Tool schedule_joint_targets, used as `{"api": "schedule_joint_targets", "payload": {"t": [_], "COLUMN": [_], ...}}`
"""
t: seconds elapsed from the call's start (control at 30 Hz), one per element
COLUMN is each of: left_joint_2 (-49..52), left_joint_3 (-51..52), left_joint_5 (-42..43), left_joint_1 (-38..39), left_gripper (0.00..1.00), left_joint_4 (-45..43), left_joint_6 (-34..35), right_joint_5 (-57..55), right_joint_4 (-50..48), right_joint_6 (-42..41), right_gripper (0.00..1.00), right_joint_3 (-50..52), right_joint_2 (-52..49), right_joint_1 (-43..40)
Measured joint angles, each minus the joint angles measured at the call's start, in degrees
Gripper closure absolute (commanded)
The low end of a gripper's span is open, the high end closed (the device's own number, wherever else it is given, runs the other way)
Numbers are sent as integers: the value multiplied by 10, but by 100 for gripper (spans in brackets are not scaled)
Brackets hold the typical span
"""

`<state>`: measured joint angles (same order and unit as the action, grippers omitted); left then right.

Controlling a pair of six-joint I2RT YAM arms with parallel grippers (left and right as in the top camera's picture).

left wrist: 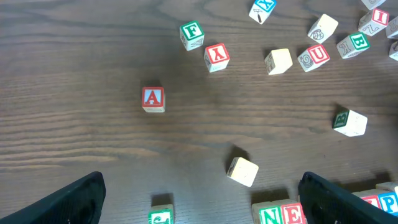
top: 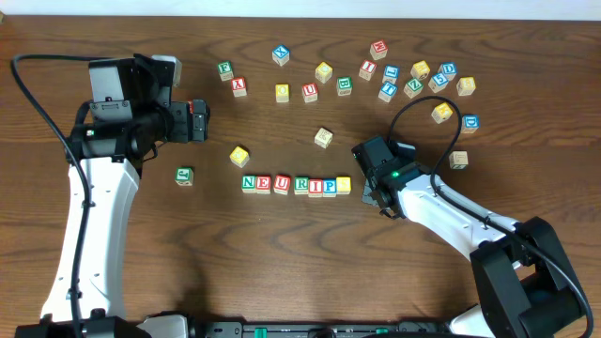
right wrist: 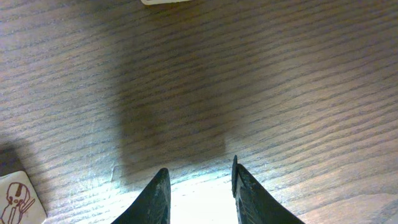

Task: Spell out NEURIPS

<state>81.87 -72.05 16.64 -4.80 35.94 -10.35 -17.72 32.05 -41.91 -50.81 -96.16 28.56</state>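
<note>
At the middle of the table (top: 282, 253), a little toward the near edge: a row of seven blocks (top: 296, 185), set side by side and parallel to that edge. Reads from the left green N (top: 249, 183), red E (top: 265, 183), red U (top: 281, 183), green R (top: 301, 185), red I (top: 315, 186), blue P (top: 330, 187), and ends on a yellow end block (top: 344, 185), letter not legible. Shows a slight gap between U and R.

Just right of that yellow end: the right gripper (right wrist: 199, 167), low over the wood. Stands parted by a narrow gap, with only bare, brightly lit table between the fingers (right wrist: 158, 193). Grips nothing. At the lower left of the wrist view, apart from the fingers: a corner of a pale block with a violin-like drawing (right wrist: 18, 199).

Toward the left edge, well apart from the row: the left gripper (top: 201, 120), spread wide and holding nothing. Faces a red A block (left wrist: 153, 99) in its own view.

Along the far edge: a scatter of loose blocks (top: 394, 80). Between scatter and row: a loose yellow block (top: 239, 156) and a tan block (top: 323, 138). Left of the row, apart from it: a green-marked block (top: 184, 176).
</note>
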Motion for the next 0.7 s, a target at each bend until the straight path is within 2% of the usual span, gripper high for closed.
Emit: {"api": "schedule_joint_targets", "payload": {"t": [0.7], "left_joint_2": [0], "left_joint_3": [0], "left_joint_5": [0], "left_joint_1": [0], "left_gripper": [2], "left_joint_4": [12], "left_joint_6": [0], "right_joint_5": [51], "right_joint_4": [24], "right_joint_6": [21], "right_gripper": [64], "right_joint_3": [0], "right_joint_2": [0], "right_joint_1": [0]}}
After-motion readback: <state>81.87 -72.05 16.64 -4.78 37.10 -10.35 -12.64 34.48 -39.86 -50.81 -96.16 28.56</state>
